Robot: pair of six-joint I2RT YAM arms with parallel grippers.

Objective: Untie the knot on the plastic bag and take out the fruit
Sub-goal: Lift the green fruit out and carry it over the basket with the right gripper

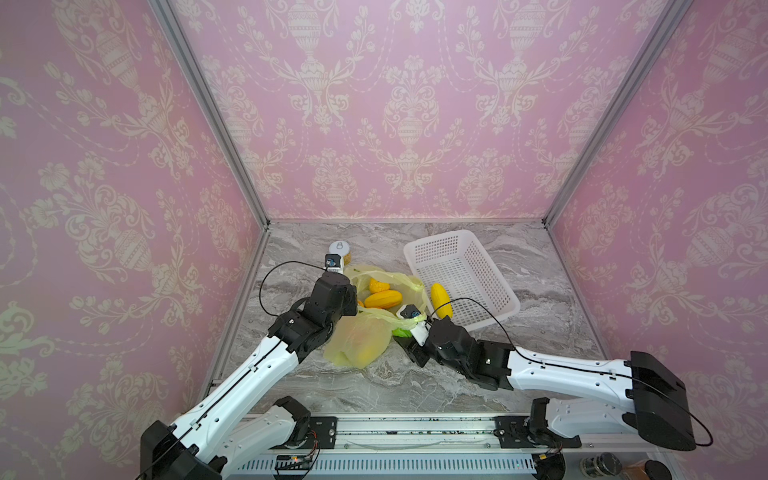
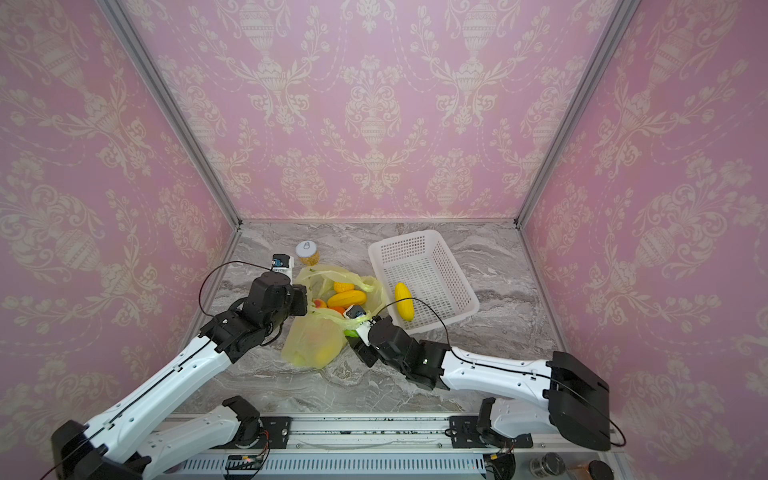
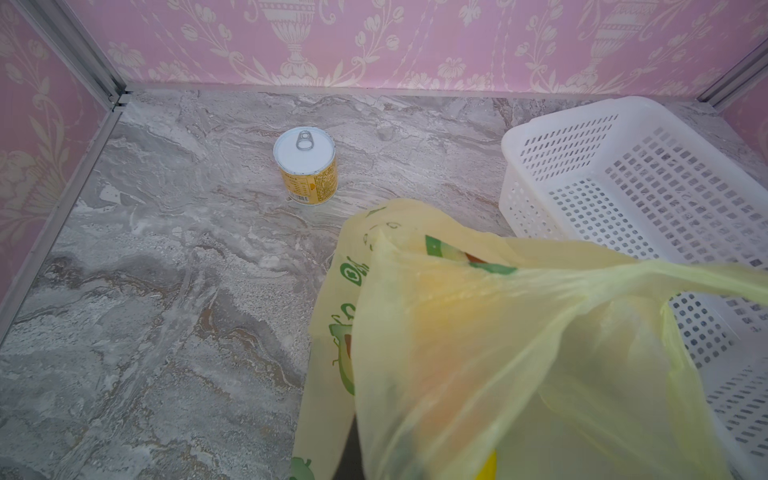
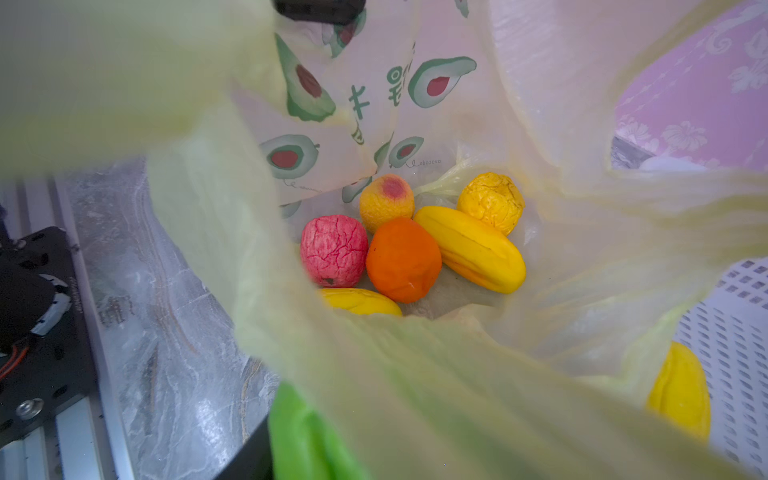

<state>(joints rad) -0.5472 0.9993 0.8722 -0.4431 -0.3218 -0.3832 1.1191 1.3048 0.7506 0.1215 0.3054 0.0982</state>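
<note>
Right wrist view: L jaws pinch bag (image 4: 415,395), R jaws prob. grip green fruit (image 4: 303,436); draped bag may snag it.

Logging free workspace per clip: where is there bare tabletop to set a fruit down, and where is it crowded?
Bare marble: the near strip between plastic bag and front rail; the back-left corner around the can; the strip between basket and right wall. The basket floor is bare beyond one yellow fruit. Crowded: the middle, where bag meets basket.
</note>
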